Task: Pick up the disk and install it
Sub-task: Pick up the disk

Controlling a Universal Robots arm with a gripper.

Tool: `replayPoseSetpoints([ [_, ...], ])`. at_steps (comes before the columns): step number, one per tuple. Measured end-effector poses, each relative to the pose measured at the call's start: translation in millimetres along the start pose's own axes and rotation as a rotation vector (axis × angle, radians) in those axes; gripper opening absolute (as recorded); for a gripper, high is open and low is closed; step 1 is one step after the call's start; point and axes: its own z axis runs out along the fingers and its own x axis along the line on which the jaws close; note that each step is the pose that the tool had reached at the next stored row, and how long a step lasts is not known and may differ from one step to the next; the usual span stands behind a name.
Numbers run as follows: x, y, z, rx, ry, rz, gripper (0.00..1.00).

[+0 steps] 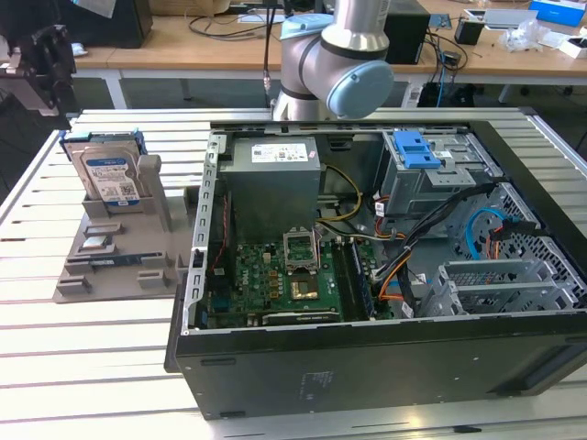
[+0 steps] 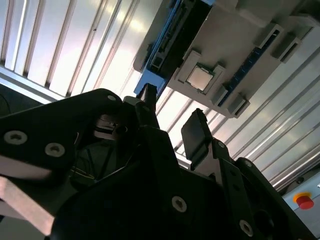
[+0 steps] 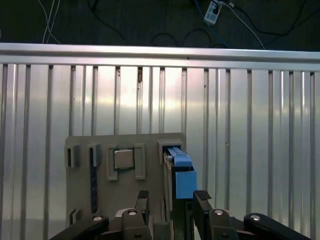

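disk [image 1: 107,174]: stands on edge in a slot of the grey holder [image 1: 119,266], blue rail up.
hand [image 3: 173,196]: fingers spread apart, gripping nothing; hangs above the holder, clear of the disk, in line with it.
holder: flat on the slatted worktop [image 1: 92,367], just beside the open pc case [image 1: 367,357]; a cpu chip [image 3: 123,159] lies in another slot.

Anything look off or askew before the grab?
Nothing stands out. The disk stands upright in the grey holder. The computer case lies open on the table. In the first wrist view, the open gripper frames the disk.
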Motion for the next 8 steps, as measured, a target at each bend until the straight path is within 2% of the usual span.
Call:
replayPoseSetpoints([
  [1,-1.7,-2.4,4.1,-0.0003,0.0026,0.0,0.48],
  [2,-4.6,-4.7,14.5,-0.0003,0.0027,-0.002,0.48],
  [8,-10.1,-5.3,27.1,-0.0003,0.0034,-0.017,0.48],
])
